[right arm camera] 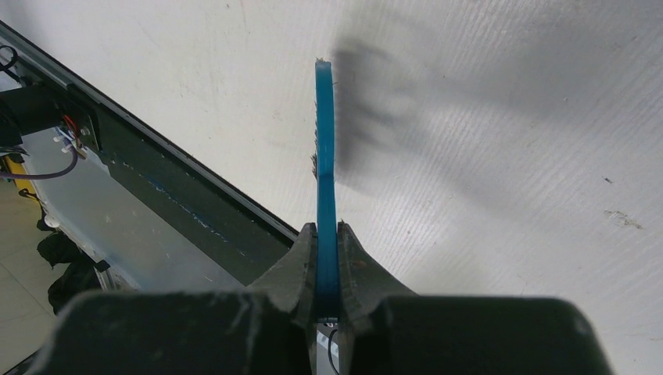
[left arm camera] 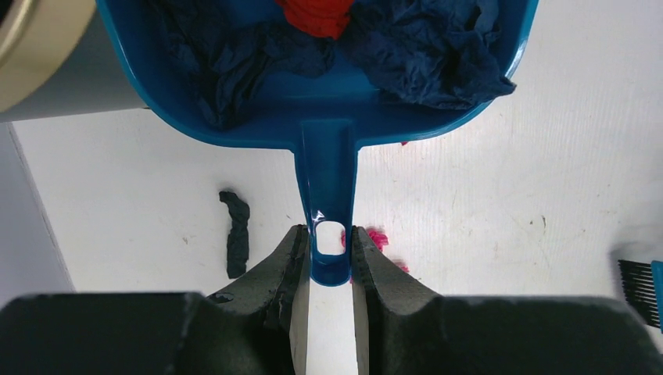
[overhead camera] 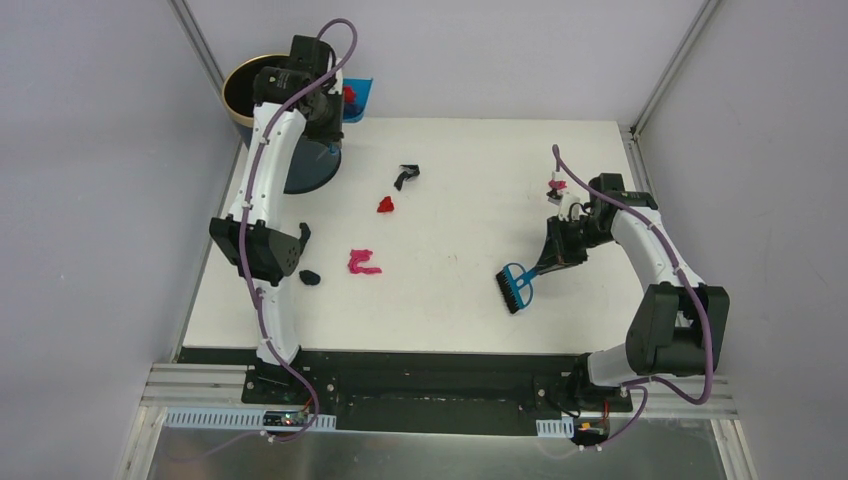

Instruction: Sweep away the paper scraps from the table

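My left gripper (left arm camera: 330,251) is shut on the handle of the blue dustpan (left arm camera: 328,117), held above the table's far left next to the bin. Dark blue scraps (left arm camera: 438,55) and a red one (left arm camera: 317,14) lie in the pan. On the white table (overhead camera: 470,300) lie a black scrap (overhead camera: 406,175), a red scrap (overhead camera: 386,204), a magenta scrap (overhead camera: 363,263) and a dark scrap (overhead camera: 310,277). My right gripper (right arm camera: 327,234) is shut on the blue hand brush (overhead camera: 517,287), bristles down at the table's right middle.
The dark blue gold-rimmed bin (overhead camera: 240,90) stands at the far left corner under the left arm. Grey walls enclose the table. The black front edge (right arm camera: 180,195) runs near the brush. A small pink and white bit (overhead camera: 556,187) shows by the right arm's cable.
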Available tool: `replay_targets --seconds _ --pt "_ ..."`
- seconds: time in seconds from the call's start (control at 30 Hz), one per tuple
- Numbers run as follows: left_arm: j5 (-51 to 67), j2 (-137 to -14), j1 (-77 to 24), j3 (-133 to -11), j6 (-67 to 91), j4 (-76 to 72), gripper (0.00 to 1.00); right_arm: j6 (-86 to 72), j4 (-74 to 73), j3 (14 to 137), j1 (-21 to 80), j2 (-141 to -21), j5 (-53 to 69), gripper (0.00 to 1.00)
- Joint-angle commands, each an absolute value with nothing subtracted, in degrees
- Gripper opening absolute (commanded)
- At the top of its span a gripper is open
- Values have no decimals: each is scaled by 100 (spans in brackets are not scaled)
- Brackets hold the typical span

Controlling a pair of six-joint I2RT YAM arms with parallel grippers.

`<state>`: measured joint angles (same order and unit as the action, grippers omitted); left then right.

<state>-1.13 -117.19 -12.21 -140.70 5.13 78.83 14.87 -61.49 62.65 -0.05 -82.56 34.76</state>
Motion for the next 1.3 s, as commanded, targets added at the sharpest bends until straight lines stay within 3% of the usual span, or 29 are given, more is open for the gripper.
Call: replay_targets --seconds 0.0,0.33,0.67,1.27 --pt "372 -11659 -844 -14407 682 7691 0 1494 -6036 6315 9 -8288 3657 0" --pt "2019 -11710 241 -14527 1607 6719 0 1486 -6034 6327 9 -8297 3635 0" --pt "3987 -11940 867 -13764 3407 4731 0 1470 -6036 6337 -171 -8333 3612 0" --pt "4681 -10627 1293 -9602 7576 -890 0 1494 -6031 6309 -237 -8245 3634 0"
